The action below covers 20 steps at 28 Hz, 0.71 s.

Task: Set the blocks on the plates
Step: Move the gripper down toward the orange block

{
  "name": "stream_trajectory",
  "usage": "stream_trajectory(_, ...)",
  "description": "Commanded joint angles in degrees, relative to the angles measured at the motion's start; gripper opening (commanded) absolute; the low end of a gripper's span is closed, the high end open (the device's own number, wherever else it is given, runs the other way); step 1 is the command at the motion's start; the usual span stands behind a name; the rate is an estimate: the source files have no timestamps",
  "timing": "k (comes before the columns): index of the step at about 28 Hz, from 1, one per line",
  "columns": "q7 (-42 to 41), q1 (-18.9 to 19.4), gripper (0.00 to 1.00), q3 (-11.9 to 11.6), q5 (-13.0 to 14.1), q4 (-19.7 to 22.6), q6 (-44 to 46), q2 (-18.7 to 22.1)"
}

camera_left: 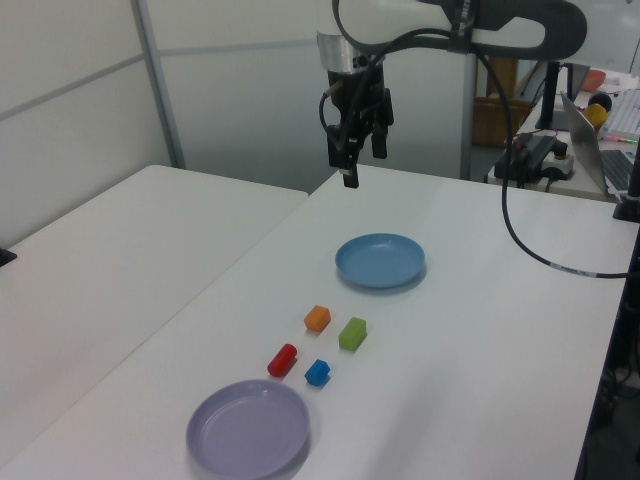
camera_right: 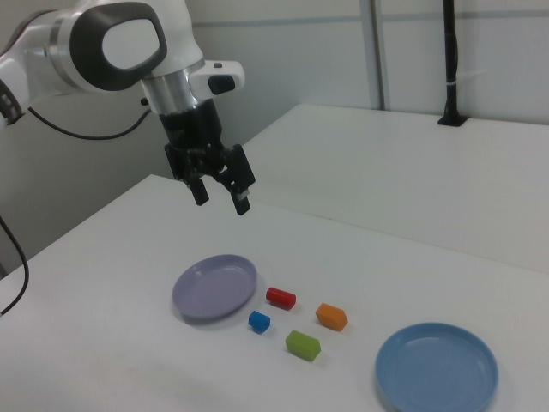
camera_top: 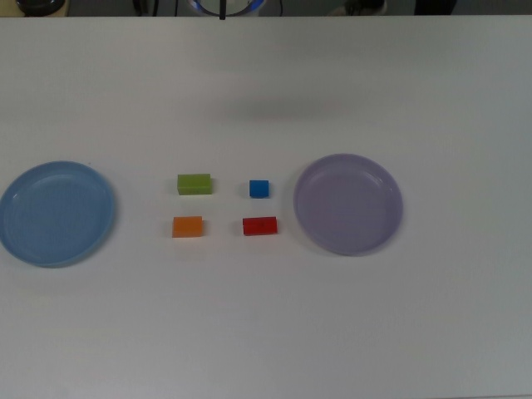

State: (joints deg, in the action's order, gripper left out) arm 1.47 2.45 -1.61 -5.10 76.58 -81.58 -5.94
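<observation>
Tool (camera_right: pixel 221 197): open, empty, high above the surface (camera_top: pixel 266 332).
Green block (camera_top: pixel 194 184): long axis left-right in the top view.
Red block (camera_top: pixel 260 226): same.

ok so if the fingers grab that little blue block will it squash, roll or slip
The blue block looks solid with flat faces and square edges, so it probably won't squash or roll. It sits flat on the white table and is squat, so it is unlikely to tip. Its smooth look and small size may leave little margin for a centred grip.
</observation>
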Motion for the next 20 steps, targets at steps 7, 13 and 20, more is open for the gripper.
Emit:
stream_trajectory(7, -0.6, 0.5, 1.00, -0.1, 1.4, 1.4, -6.5, -4.0)
stream_trajectory(13, -1.3, 0.6, 1.00, -0.1, 1.1, 1.4, -8.2, -9.6)
stream_trajectory(20, -1.6, 0.6, 1.00, -0.1, 0.5, 2.3, -13.7, -15.2)
